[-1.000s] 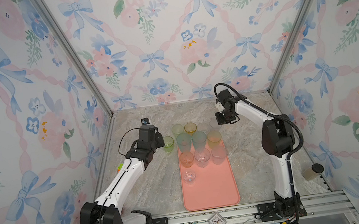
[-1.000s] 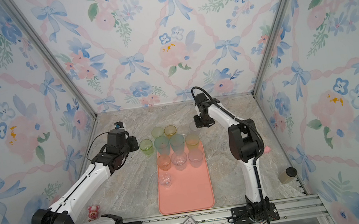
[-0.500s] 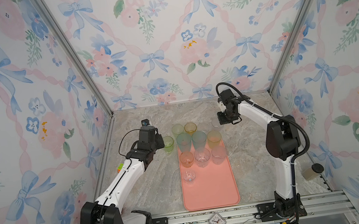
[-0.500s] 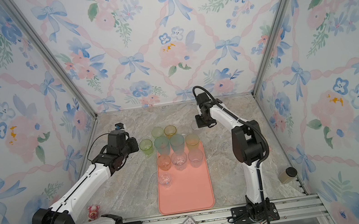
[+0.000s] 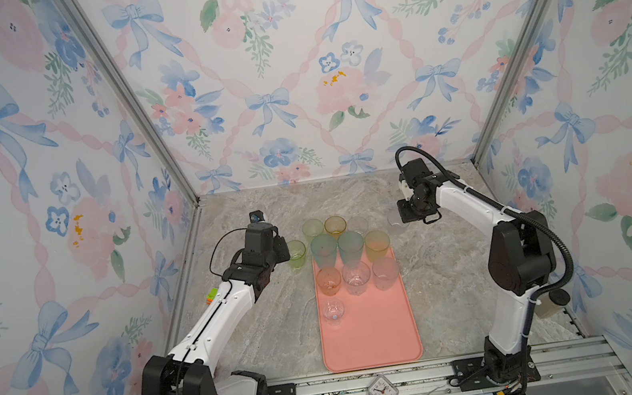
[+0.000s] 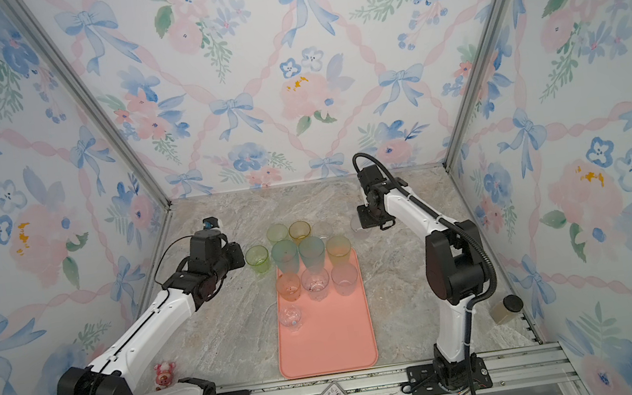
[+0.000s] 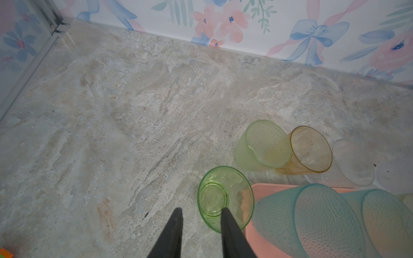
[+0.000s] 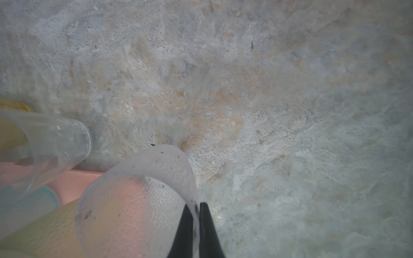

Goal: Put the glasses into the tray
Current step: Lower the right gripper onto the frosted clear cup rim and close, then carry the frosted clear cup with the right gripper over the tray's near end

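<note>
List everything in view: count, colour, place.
tray: 1, salmon pink, table centre
teal glasses: 2, teal, tray's far end
yellow glass: 1, yellow-orange, right of the teal pair
orange glass, clear glass, pinkish glass: 3, one row mid-tray
small glass: 1, clear, on tray, nearer front
pale green glass, amber glass, clear tumbler: 3, on table behind tray
green glass: 1, table, left of tray
frosted glass: 1, whitish, in right claw
clock: 1, white, front rail
toy: 1, pink, front left
jar: 1, pale, black cap, front right
left claw: black, open, above and short of green glass
right claw: black, shut on frosted glass's wall
</note>
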